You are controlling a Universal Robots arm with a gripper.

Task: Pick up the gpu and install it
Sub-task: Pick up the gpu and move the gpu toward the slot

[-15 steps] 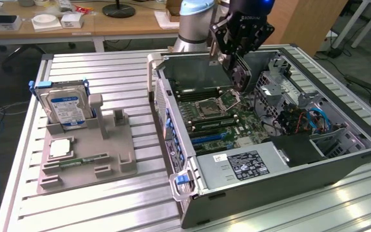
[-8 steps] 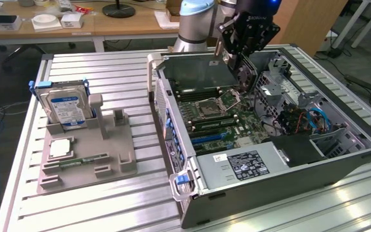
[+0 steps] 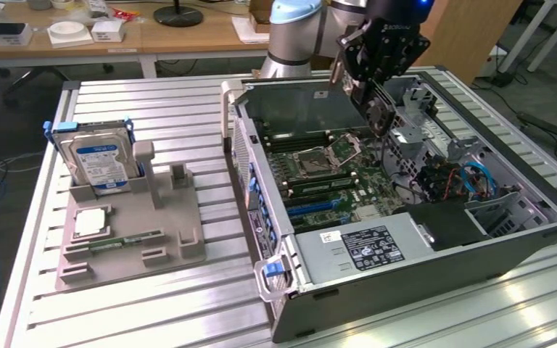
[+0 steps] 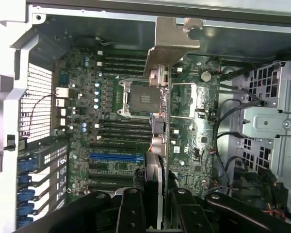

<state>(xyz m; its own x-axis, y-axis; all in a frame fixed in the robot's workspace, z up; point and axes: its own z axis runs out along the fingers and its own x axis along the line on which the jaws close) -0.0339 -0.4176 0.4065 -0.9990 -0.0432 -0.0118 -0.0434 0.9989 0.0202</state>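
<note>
Fingers (image 4: 130,213) clamped on gpu (image 3: 379,109), long axis about level over open PC case (image 3: 405,279); blue slot (image 3: 315,208) lower, toward exterior view's left.

Held over an open computer case (image 3: 510,239): the gpu (image 3: 381,116), a thin dark card with a pale metal bracket at its far end, is clamped edge-on in my pincer (image 3: 370,90). It hangs about level above the motherboard (image 3: 356,181), with the bracket over the area beside the processor socket (image 3: 319,156).
</note>
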